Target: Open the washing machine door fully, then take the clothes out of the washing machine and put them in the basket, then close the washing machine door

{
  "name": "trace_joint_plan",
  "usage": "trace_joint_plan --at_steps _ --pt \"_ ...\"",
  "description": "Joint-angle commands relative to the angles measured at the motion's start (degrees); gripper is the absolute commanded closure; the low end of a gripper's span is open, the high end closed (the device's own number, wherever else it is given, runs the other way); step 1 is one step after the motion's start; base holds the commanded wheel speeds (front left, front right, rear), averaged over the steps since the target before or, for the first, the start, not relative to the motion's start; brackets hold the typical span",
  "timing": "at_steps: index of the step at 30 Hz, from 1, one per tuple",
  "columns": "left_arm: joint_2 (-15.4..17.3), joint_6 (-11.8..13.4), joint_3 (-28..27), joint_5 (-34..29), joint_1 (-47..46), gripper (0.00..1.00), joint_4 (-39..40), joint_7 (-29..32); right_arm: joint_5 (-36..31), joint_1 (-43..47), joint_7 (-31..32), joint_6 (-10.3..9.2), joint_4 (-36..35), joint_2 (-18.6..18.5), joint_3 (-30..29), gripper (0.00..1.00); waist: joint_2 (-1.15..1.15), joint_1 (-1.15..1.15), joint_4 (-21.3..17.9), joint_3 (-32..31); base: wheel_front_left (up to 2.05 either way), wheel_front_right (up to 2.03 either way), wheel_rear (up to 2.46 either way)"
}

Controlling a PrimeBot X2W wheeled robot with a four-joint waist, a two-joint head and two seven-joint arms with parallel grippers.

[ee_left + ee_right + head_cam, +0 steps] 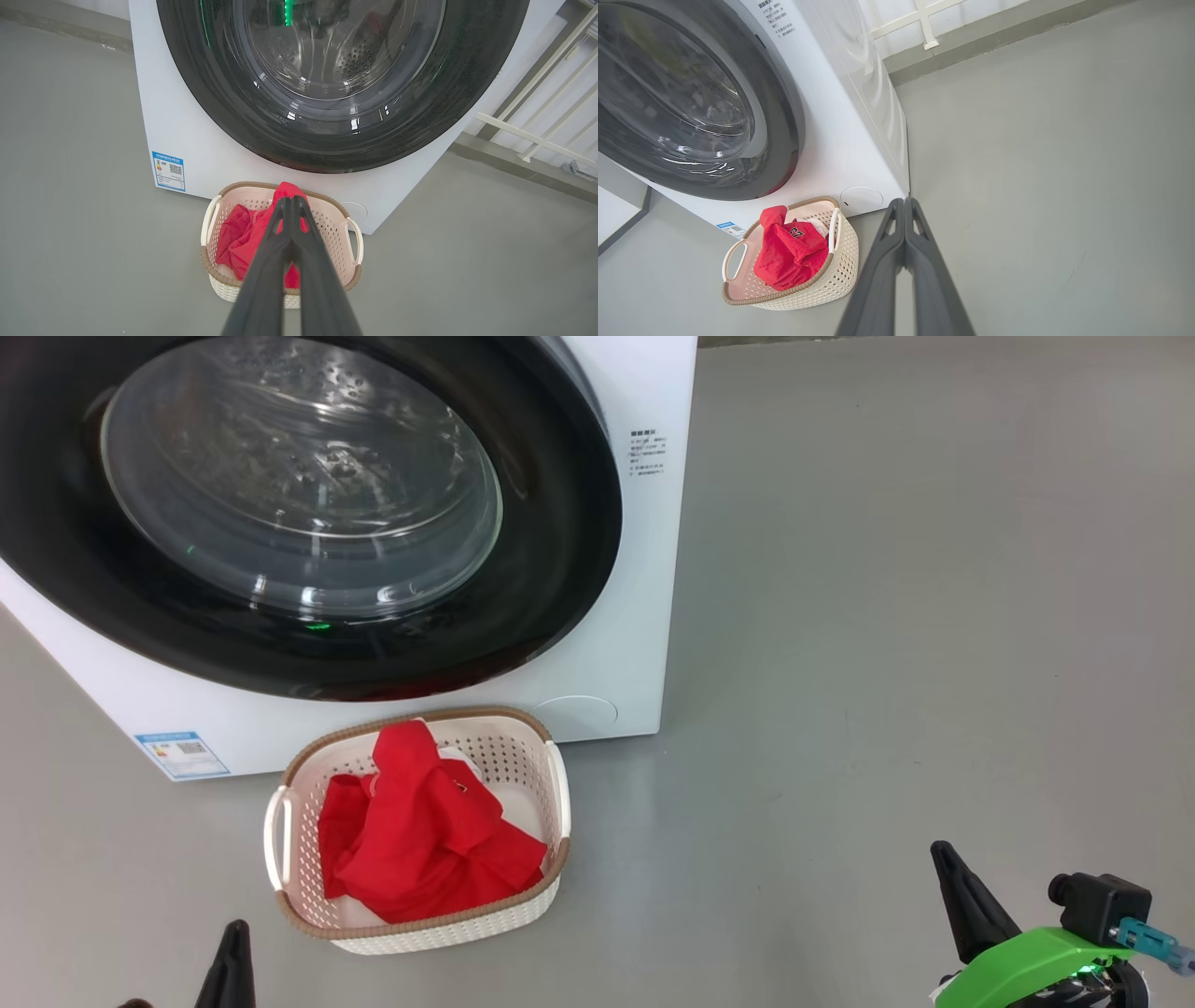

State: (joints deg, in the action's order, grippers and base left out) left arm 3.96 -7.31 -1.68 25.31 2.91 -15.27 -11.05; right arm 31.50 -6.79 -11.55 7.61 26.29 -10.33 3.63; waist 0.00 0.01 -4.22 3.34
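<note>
Fingers of the left gripper (292, 201), nearest the lens in the left wrist view, are pressed together and empty, pointing over the basket (448, 933). Those of the right gripper (904, 201) are likewise pressed together and empty, above bare floor (887, 663) to the basket's right. Clothes (420, 831) lie heaped in the basket, with one red fold standing above the brown rim on the side facing the washing machine (644, 616). The basket stands on the floor just before the machine's front, below the washing machine door (299, 495). The door looks flush with the front; whether it has latched cannot be told. Task judged complete or nearly so.

Hazards:
- (a) An unlatched door could swing out.
- (b) A forward or downward move of the left arm could snag the raised fold or shove the light basket, since the fingers point straight at it.
- (c) The raised fold could slump over the rim onto the floor.
</note>
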Motion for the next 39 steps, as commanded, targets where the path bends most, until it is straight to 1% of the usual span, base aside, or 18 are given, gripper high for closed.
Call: trace_joint_plan --at_steps 1,39 --pt "0.78 -0.03 -0.82 1.56 -1.91 1.0 1.09 0.39 1.32 -0.98 0.42 -0.02 -1.72 -0.32 -0.41 1.0 0.0 -0.01 0.05 -0.04 0.0 0.0 0.0" --pt "0.12 -0.08 -2.27 24.73 -4.47 1.0 1.14 6.49 22.39 -0.42 6.68 -0.06 -5.46 2.42 -3.88 1.0 0.0 -0.01 1.53 -1.15 0.0 0.0 0.0"
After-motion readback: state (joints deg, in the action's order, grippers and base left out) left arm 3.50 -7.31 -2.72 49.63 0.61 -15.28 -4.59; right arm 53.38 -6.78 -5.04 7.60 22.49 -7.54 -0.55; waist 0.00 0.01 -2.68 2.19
